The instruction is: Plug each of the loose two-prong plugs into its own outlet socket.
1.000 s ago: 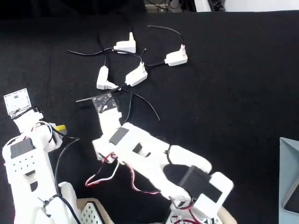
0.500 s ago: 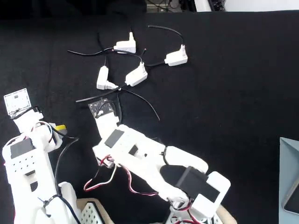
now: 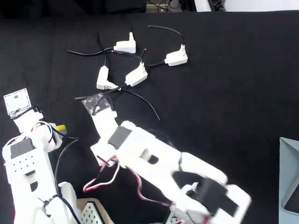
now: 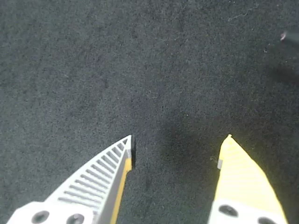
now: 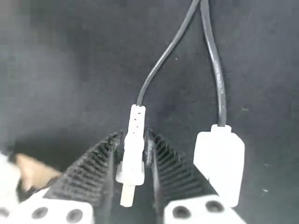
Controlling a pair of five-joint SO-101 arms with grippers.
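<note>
Black cloth (image 3: 243, 93) covers the whole table. Your R arm (image 3: 154, 158), the largest thing on it, stretches out from the near edge. All places below are given relative to its R gripper (image 5: 134, 136).

Your L arm (image 3: 28, 163) stands well apart from the R gripper, back at the near corner. Its L gripper (image 4: 180, 137) is released, w/ one white and one yellow finger spread over bare cloth.

A grey tray (image 3: 288, 172) lies well apart from the R gripper, at the cloth's edge past the R arm's base.

Four white connectors lie beyond the R gripper. The nearest connector (image 3: 103, 78) is just past the fingertips and the second connector (image 3: 136, 74) is near it. The third connector (image 3: 125, 45) and fourth connector (image 3: 176, 57) lie farther out. Each trails a black lead.

In the R wrist view a white block (image 5: 219, 161) sits just beside one finger of the R gripper. You can't tell which of the four connectors it is.

The R gripper is clenched on a slim white plug (image 5: 132, 154), pinched btwn both ribbed fingers, narrow end toward the wrist. The plug's thin black cable (image 5: 163, 60) runs out past the fingertips.
</note>
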